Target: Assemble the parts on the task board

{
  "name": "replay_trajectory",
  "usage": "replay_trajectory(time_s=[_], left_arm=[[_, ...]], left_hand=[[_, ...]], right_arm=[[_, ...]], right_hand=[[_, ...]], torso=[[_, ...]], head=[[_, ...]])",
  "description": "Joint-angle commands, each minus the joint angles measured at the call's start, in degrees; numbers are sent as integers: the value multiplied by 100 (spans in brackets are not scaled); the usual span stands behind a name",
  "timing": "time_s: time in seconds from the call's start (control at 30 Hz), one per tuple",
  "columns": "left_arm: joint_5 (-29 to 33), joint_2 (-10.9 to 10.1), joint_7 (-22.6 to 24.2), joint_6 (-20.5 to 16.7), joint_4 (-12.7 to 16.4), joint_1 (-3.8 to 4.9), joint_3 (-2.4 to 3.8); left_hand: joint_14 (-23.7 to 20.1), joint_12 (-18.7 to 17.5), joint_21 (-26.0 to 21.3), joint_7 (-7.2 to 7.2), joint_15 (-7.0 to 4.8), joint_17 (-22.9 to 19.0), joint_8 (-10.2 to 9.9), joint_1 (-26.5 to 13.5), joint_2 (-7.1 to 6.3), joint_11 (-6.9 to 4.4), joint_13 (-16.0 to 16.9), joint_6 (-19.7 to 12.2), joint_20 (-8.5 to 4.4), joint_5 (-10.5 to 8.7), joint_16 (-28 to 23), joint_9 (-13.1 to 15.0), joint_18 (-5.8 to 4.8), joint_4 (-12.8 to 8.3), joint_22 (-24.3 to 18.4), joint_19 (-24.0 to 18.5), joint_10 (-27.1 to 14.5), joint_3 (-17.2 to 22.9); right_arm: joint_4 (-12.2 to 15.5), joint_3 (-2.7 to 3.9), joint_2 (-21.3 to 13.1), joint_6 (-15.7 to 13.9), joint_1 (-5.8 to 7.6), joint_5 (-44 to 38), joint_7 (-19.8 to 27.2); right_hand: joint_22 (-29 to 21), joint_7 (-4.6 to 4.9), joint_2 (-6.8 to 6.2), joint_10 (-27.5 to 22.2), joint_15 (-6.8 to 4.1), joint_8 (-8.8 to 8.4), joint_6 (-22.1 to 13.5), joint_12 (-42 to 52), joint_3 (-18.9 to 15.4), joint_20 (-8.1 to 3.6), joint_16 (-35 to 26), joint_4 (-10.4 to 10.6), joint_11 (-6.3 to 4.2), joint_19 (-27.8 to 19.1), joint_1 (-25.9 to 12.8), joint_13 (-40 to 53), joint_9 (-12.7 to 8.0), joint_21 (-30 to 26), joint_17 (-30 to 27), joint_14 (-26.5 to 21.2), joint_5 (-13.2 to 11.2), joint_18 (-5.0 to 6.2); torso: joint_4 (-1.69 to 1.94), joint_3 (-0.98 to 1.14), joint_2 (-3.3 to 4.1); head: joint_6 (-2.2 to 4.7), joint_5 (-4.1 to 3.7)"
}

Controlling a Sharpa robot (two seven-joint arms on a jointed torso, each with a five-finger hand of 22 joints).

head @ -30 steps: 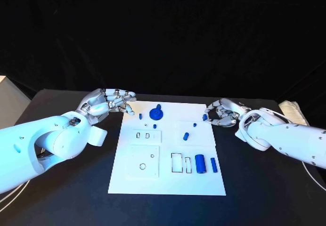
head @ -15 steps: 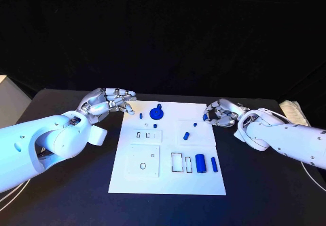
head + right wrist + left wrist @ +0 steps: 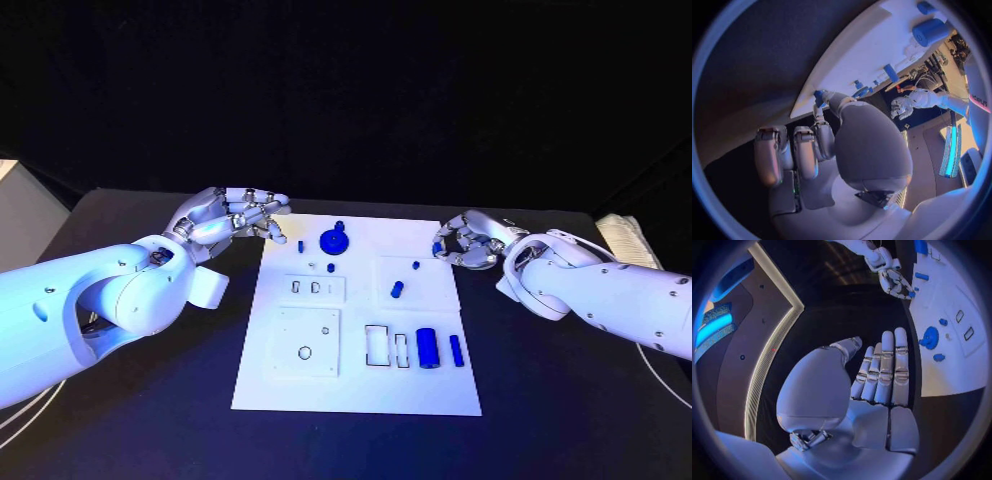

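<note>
- Right hand (image 3: 464,240) pinches a small blue part (image 3: 436,247) at the task board (image 3: 356,390) edge; insertion likely next.
- Left hand (image 3: 231,215) fingers nearly straight, holding nothing.

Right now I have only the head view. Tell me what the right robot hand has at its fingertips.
Observer: The right wrist view shows the right robot hand pinching a small blue part between thumb and one finger, with the other fingers side by side, clear of it.
Operator: Now check the left palm.
Observer: In the left wrist view the left robot hand holds nothing. Its palm is bare and its fingers lie straight, side by side.
</note>
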Motion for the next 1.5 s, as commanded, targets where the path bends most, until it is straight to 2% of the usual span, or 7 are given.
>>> replay_trajectory(time_s=[0.03, 0.4, 0.73, 0.87, 1.07, 1.2, 1.5], left_arm=[[-27, 3, 45, 89, 1, 1, 2], [-28, 3, 30, 100, -2, 1, 2], [-38, 4, 28, 107, -9, 1, 2], [-49, 9, 29, 108, -9, 1, 2], [-54, 23, 27, 97, -12, 2, 2], [-55, 38, 27, 94, -7, 3, 3], [-66, 59, -8, 65, 0, 4, 3]], left_hand=[[-18, -14, 33, 83, 2, -8, -30, 25, -9, 4, -2, -42, -4, -1, -21, -9, 43, 6, 8, -54, -41, 35], [-18, -13, 41, 84, 4, -9, -31, 18, -7, 6, -2, -44, -2, -1, -20, -10, 43, 6, 14, -61, -45, 38], [-18, -13, 41, 84, 4, -9, -31, 18, -7, 6, -2, -44, -2, -1, -20, -10, 43, 6, 14, -61, -45, 38], [-18, -12, 47, 85, 6, -9, -32, 11, -6, 7, -2, -46, 0, -2, -20, -10, 42, 7, 18, -67, -47, 40], [-19, -10, 53, 83, 6, -10, -33, 11, -11, 6, -1, -46, 0, -3, -20, -10, 43, 2, 22, -73, -47, 41], [-21, -6, 64, 80, 7, -10, -31, -2, -38, 5, 1, -44, 3, -10, -20, -9, 43, -6, 30, -84, -46, 30], [3, 147, 156, 51, -27, -3, -6, -68, -46, -48, 69, -4, -2, -8, 12, 6, 61, -8, 88, -131, 234, 54]], right_arm=[[-27, -2, 23, 86, -10, -28, -37], [-65, -2, 66, 12, -12, -34, -61], [122, 2, 54, -568, -6, 23, -143], [248, 13, 42, -819, 63, 29, -341], [584, 23, -30, -1078, 301, -53, -765], [1003, 26, -79, -1201, 449, -256, -1183], [1883, 5, 126, -1152, 489, -781, -1967]], right_hand=[[1220, 4, 32, 13, -44, 29, 40, 12, 24, -29, 33, -1, -36, 451, -4, 537, 10, 5, 1464, 585, -30, -32], [1221, -17, 53, 33, -59, 75, 104, 30, 88, -44, 32, -22, -53, 452, -21, 556, 26, 5, 1463, 585, -93, -32], [1239, -122, 111, 171, -137, 261, 316, 158, 155, -110, 37, -14, -141, 463, -166, 678, 102, 21, 1474, 588, -92, -37], [1240, -148, 131, 188, -160, 304, 340, 169, 187, -134, 42, -28, -166, 464, -185, 692, 122, 20, 1484, 590, -8, -37], [1246, -162, 176, 190, -174, 349, 344, 164, 235, -153, 50, -61, -186, 469, -181, 693, 146, 26, 1500, 594, 50, -39], [1253, -160, 162, 201, -174, 369, 348, 175, 226, -156, 49, -65, -183, 473, -210, 705, 156, 33, 1497, 594, 26, -42], [1247, -162, 162, 187, -175, 392, 354, 151, 224, -159, 49, -63, -185, 470, -244, 685, 168, 26, 1498, 594, -3, -39]], torso=[[-4, 2, 1], [-10, 3, -2], [-8, 2, -5], [-13, -5, -6], [-15, -10, -9], [-30, -6, -17], [-29, -13, -21]], head=[[-2, 9], [-16, -9], [-7, -16], [-6, -21], [-5, -22], [-8, -6], [-42, 76]])
